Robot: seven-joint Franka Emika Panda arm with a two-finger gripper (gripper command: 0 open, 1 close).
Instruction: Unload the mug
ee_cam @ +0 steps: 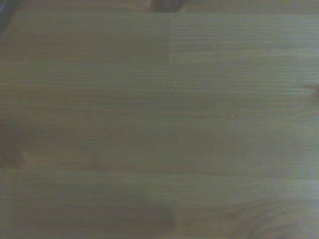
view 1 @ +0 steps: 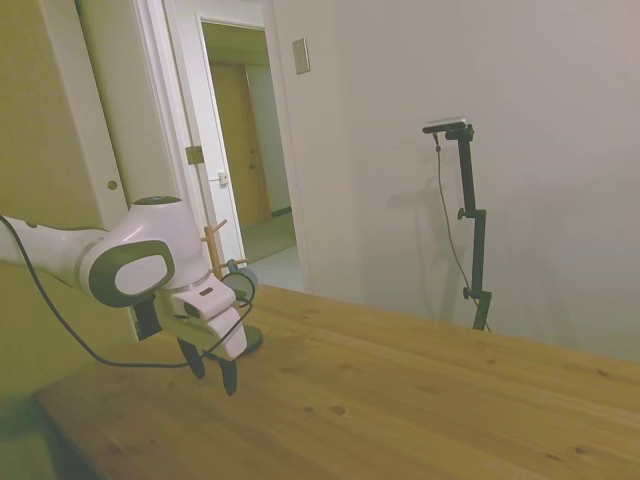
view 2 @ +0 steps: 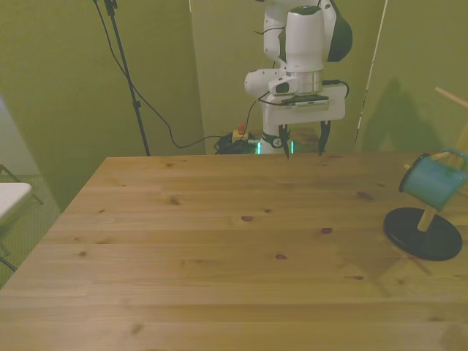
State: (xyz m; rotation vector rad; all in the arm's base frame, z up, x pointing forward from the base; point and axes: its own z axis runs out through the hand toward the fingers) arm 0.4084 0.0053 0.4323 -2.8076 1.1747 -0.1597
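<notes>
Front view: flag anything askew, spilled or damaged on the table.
Nothing stands out. The mug hangs tilted on the peg stand at the front view's right, as expected before unloading. The gripper is open and empty over the far edge of the table.

- You have a wooden table (view 2: 219, 241) spread beneath the gripper; the wrist view shows only its blurred planks (ee_cam: 159, 119).
- A wooden peg stand (view 2: 424, 232) with a round dark base sits well off toward the front view's right of the gripper.
- An open doorway (view 1: 245, 150) lies beyond it in the side view.
</notes>
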